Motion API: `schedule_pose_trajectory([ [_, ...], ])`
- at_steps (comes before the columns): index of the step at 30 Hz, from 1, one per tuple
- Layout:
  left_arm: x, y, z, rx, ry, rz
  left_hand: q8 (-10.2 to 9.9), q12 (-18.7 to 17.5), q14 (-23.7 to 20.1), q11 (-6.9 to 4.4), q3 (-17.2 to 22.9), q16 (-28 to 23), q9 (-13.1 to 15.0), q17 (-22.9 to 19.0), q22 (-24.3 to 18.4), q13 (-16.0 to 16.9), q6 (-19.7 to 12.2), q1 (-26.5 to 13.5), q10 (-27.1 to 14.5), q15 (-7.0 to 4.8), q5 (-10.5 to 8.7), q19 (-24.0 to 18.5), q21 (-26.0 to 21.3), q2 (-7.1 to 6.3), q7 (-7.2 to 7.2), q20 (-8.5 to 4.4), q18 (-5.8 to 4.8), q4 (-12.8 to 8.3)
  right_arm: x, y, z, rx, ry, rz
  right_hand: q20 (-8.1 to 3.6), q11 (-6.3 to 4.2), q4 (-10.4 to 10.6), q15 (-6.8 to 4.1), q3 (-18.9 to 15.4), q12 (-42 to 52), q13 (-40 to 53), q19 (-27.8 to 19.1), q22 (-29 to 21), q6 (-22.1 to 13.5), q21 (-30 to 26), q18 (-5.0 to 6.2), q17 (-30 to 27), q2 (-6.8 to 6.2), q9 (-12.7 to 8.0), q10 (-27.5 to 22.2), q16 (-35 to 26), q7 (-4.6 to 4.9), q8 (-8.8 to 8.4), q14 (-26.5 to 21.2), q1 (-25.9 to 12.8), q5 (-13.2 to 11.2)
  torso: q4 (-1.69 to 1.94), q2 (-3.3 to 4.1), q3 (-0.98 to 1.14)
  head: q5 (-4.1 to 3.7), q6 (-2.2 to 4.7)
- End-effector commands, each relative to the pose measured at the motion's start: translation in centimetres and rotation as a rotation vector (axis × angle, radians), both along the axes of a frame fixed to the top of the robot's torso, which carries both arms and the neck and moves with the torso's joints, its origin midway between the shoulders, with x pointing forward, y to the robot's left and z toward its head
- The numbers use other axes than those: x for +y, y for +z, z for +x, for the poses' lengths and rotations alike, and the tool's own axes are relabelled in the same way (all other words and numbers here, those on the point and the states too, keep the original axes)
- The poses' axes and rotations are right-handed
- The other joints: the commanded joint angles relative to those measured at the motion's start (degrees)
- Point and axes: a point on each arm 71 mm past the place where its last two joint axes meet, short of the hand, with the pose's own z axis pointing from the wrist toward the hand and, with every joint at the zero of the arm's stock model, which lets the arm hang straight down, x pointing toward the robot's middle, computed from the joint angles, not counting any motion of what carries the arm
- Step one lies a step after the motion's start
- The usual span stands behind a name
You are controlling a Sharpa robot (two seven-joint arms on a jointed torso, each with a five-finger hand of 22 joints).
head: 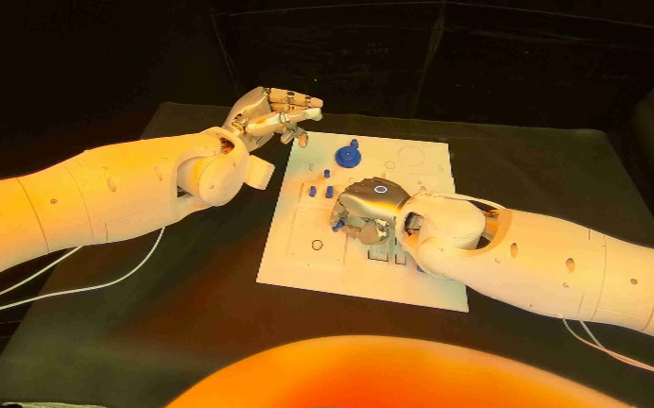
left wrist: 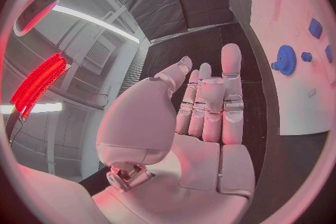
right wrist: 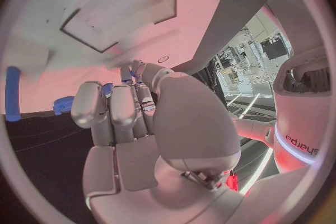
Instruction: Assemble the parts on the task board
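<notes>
— Black cloth covers the table (head: 163,323), and the white task board (head: 307,271) lies in the middle of it. Where are the parts?

— A blue gear (head: 351,155) stands near the board's far edge, with a few small blue pegs (head: 319,188) just nearer the robot. In the left wrist view the gear (left wrist: 285,60) and pegs (left wrist: 315,28) sit on the board (left wrist: 308,106) to the right of the fingers.

— And the left hand (head: 277,113)?

— Off the board's far left corner, above the table. Its fingers (left wrist: 232,75) are straight, side by side, holding nothing.

— The right hand (head: 366,212)?

— Over the board's middle, fingers curled downward. A small blue piece (head: 338,225) shows at the fingertips (right wrist: 133,73); whether it is pinched, I cannot tell.
</notes>
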Motion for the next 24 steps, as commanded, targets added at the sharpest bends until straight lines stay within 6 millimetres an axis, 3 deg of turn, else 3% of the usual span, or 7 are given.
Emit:
schedule_pose_trajectory([
  [1,-0.10,0.16,0.01,-0.004,-0.007,-0.010,-0.14,0.18,-0.40,0.10,-0.20,-0.26,0.01,0.01,-0.06,0.07,-0.01,0.21,-0.39,-0.15,-0.16,-0.19,-0.18,0.36,0.02,0.07,1.01,-0.05,0.25,-0.02,-0.42,-0.007,0.020,0.013,0.06,0.33,-0.15,-0.24,-0.14,-0.19,0.08,0.21,0.00,0.02,0.10,-0.57,0.01,0.01,0.05,-0.16,0.36,0.31,-0.24,1.33,-0.42,0.40,-0.04,-0.03,0.01,0.06,0.01],
  [24,-0.03,0.14,-0.03,0.001,-0.009,-0.009,-0.09,0.29,-0.48,0.12,-0.38,-0.26,0.02,-0.15,-0.18,0.10,0.03,0.18,-0.40,-0.14,-0.16,-0.16,-0.24,0.36,0.07,0.09,1.02,0.01,-0.59,0.71,-1.33,-0.055,-0.012,-0.005,0.13,0.19,0.05,-0.27,-0.60,-0.17,0.18,0.26,0.21,0.47,0.25,-0.59,-0.01,0.39,0.17,0.34,0.53,0.15,-0.01,1.28,-1.32,0.37,-0.01,-0.07,0.00,0.01,0.01],
])
